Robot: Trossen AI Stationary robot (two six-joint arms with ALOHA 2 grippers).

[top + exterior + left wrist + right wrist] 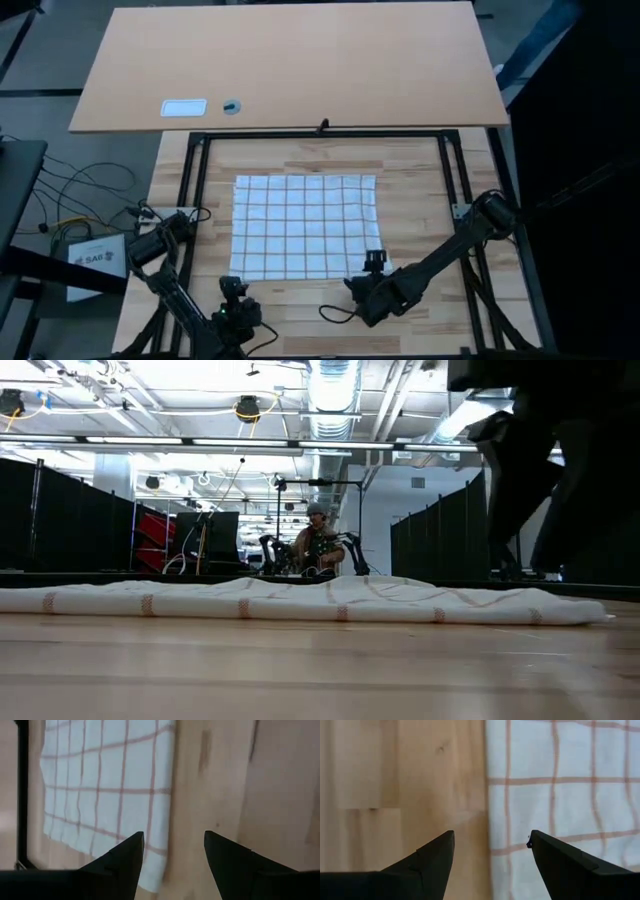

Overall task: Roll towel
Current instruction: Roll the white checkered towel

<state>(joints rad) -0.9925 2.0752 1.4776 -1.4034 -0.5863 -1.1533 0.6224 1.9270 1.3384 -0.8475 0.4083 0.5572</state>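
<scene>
wooden table (420, 180), towel (303, 225) flat mid-frame; left gripper (233, 290) and right gripper (374, 262) part open at lower corners, holding nothing.

This is looking like a robotics lab or a test hall. Bare ducts (335, 385) and strip lights are running under the ceiling, black partition curtains (70, 515) are standing around, and a person (318, 545) is sitting among equipment behind the wooden table (320, 670).

We see bright ceiling lights (330, 385) glaring in the low view; wrist views look soft, evenly lit.
</scene>
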